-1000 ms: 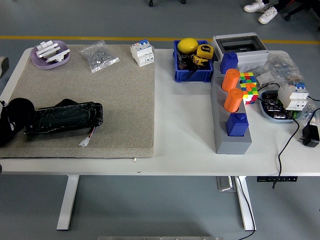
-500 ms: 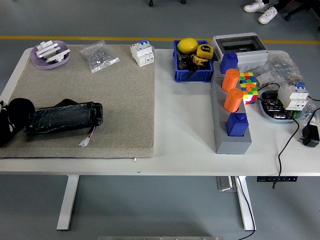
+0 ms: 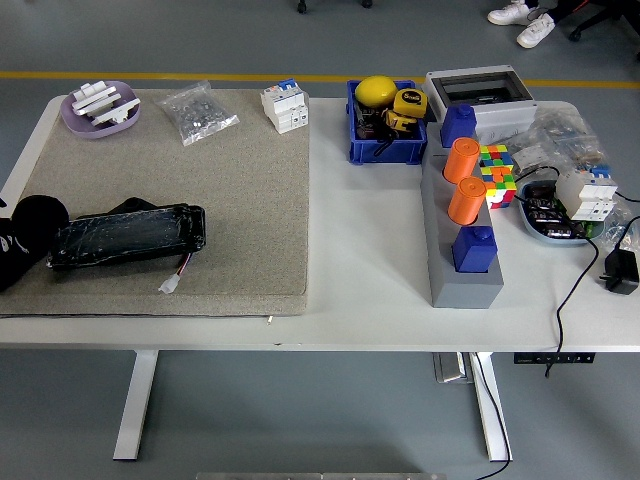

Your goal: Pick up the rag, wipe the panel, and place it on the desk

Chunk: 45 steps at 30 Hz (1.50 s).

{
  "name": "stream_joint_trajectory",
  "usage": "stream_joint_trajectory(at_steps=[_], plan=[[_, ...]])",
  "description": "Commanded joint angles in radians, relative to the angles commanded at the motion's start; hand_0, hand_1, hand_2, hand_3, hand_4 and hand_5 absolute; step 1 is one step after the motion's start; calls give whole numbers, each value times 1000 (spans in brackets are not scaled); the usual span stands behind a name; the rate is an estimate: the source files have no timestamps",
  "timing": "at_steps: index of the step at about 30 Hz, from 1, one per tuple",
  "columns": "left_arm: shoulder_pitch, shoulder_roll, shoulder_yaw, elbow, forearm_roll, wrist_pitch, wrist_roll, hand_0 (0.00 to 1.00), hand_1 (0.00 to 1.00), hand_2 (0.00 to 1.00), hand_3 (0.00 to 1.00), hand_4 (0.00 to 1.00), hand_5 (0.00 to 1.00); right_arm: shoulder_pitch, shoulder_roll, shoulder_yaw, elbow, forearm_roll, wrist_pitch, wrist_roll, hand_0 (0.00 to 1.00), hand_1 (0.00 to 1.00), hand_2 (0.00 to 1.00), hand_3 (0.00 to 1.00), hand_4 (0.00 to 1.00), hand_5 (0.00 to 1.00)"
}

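Left hand [image 3: 18,245] sits at the tabletop's left edge, near the panel's left end; can't tell if it is clenched or released. Panel [image 3: 128,236] lies flat near the mat's [image 3: 230,220] front-left corner: looks rigid, glossy, probably slippery, with a thin lead at its right end to avoid. No rag clearly visible; possibly the dark bit behind the panel. Mat is bare right of the panel, cluttered along its far edge.

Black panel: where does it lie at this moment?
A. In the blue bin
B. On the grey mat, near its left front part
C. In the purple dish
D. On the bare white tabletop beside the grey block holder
B: the black panel lies flat on the grey mat, toward its left front part, with a thin wire trailing off its right end.
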Motion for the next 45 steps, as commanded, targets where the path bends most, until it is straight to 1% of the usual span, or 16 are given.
stream_joint_trajectory(at_steps=[9, 17, 18, 23, 24, 27, 29, 30, 34, 35, 36, 38, 41, 42, 43, 45], plan=[[83, -5, -102, -76, -278, -31, -126, 579, 795, 787, 622, 763, 31, 5, -6, -16, -3, 1, -1, -1, 788, 543, 692, 711, 998, 718], [120, -40, -196, -78, -446, -7, -232, 613, 809, 795, 647, 766, 35, 6, -9, -35, -4, 4, -1, -1, 788, 543, 691, 711, 998, 718], [124, -44, -206, -76, -468, -4, -244, 665, 817, 802, 782, 781, 31, 6, -9, -37, -4, 4, -1, -1, 788, 543, 691, 711, 998, 718], [148, -78, -267, -60, -583, 14, -326, 665, 817, 802, 782, 781, 31, 1, -11, -45, -5, 5, -2, -2, 788, 543, 691, 711, 998, 718], [150, -84, -277, -56, -611, 18, -346, 739, 788, 758, 739, 775, 39, -1, -11, -47, -5, 5, -2, -2, 788, 543, 691, 711, 998, 717], [158, -107, -306, -40, -702, 21, -410, 739, 788, 758, 739, 775, 39, -5, -9, -51, -6, 6, -2, -2, 788, 543, 691, 711, 998, 717], [161, -124, -323, -27, -787, 14, -472, 739, 788, 758, 739, 775, 39, -8, -7, -52, -6, 5, -2, -1, 788, 543, 691, 711, 998, 717], [162, -132, -331, -22, -832, 10, -500, 680, 745, 655, 609, 744, 55, -9, -7, -53, -6, 5, -2, -1, 788, 545, 691, 709, 998, 715], [158, -155, -340, 2, -994, -20, -578, 680, 745, 655, 609, 744, 55, -13, -6, -57, -6, 7, -1, -2, 788, 545, 691, 709, 998, 715], [157, -160, -340, 8, -1039, -31, -591, 680, 745, 655, 609, 744, 55, -13, -6, -58, -6, 8, -1, -2, 788, 545, 691, 709, 998, 715], [155, -162, -339, 12, -1078, -38, -597, 616, 651, 594, 564, 728, 59, -13, -6, -59, -6, 8, -1, -2, 788, 545, 691, 709, 998, 715], [149, -175, -343, 27, -1161, -66, -613, 616, 651, 594, 564, 728, 59, -14, -7, -60, -6, 10, -1, -2, 788, 543, 691, 709, 998, 715], [146, -214, -368, 36, -1282, -108, -643, 616, 651, 594, 564, 728, 59, -17, -4, -61, -6, 12, -1, -2, 788, 543, 691, 709, 998, 715], [147, -223, -373, 35, -1305, -114, -650, 616, 651, 594, 564, 728, 59, -18, -4, -61, -6, 13, -1, -2, 788, 543, 691, 709, 998, 715], [148, -230, -376, 32, -1315, -117, -654, 554, 597, 582, 568, 725, 57, -18, -3, -61, -7, 13, -1, -2, 788, 543, 691, 708, 998, 714], [153, -248, -384, 19, -1321, -124, -665, 554, 597, 582, 568, 725, 57, -20, -1, -61, -8, 15, -1, -1, 788, 543, 691, 708, 998, 714]])
